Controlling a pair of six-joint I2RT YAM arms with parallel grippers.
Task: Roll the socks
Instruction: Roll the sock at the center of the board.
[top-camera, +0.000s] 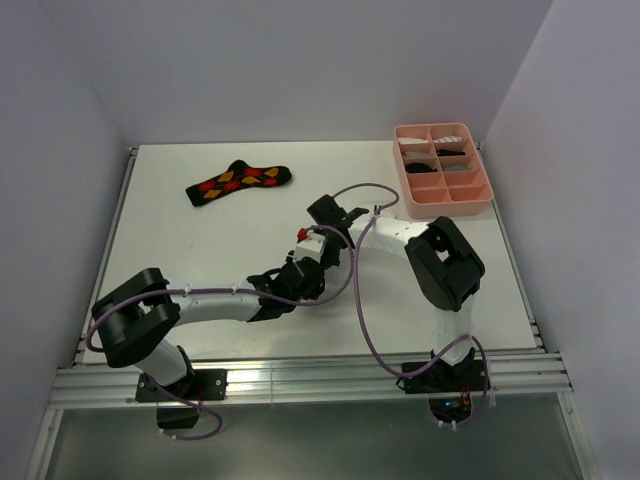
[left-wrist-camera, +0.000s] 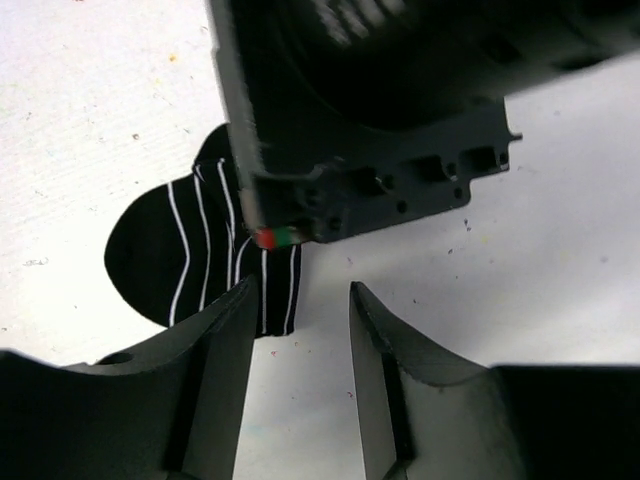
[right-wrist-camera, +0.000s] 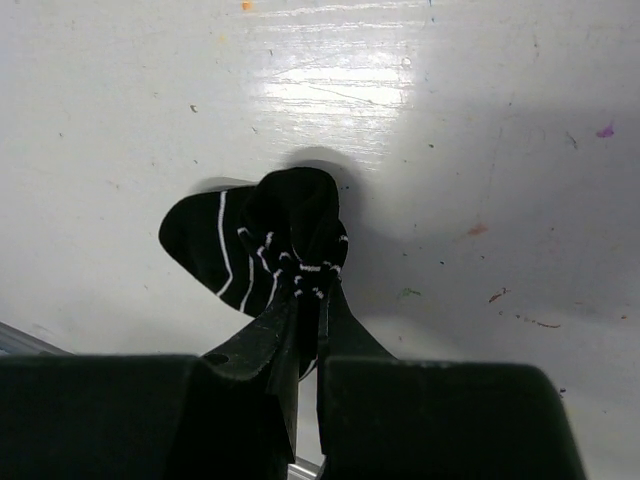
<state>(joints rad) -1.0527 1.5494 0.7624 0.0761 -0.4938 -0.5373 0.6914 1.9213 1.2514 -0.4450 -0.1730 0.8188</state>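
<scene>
So the striped sock (right-wrist-camera: 275, 235), the black one with thin white lines, sits near the middle of the bench (top-camera: 200, 250), right under where the two arms meet, which is why the overhead view barely shows it. The right fingers (right-wrist-camera: 308, 325) are pinched together on a bunched-up fold of it, and the rest of the sock fans out flat on the bench to one side. The left fingers (left-wrist-camera: 300, 320) stand partway apart with bare bench showing between them and nothing in their hold. The sock's edge runs just behind one of them, and I can't tell if it's touching. What's in the way: the right arm's black housing (left-wrist-camera: 380, 100) fills the top of the left wrist view and covers the sock's other end, with a small red and green spot (left-wrist-camera: 275, 238) on its lower corner. There's some white print at the very top of that housing, too blurred to read. The argyle sock (top-camera: 238, 183) lies flat by itself toward the far left, well apart from both arms. The pink tray (top-camera: 450, 209) sits in the far right corner with a few white and dark things in its far compartments, too small to make out. A purple cable (top-camera: 358, 300) loops down between the arms, and the bench has little coloured specks on it.
</scene>
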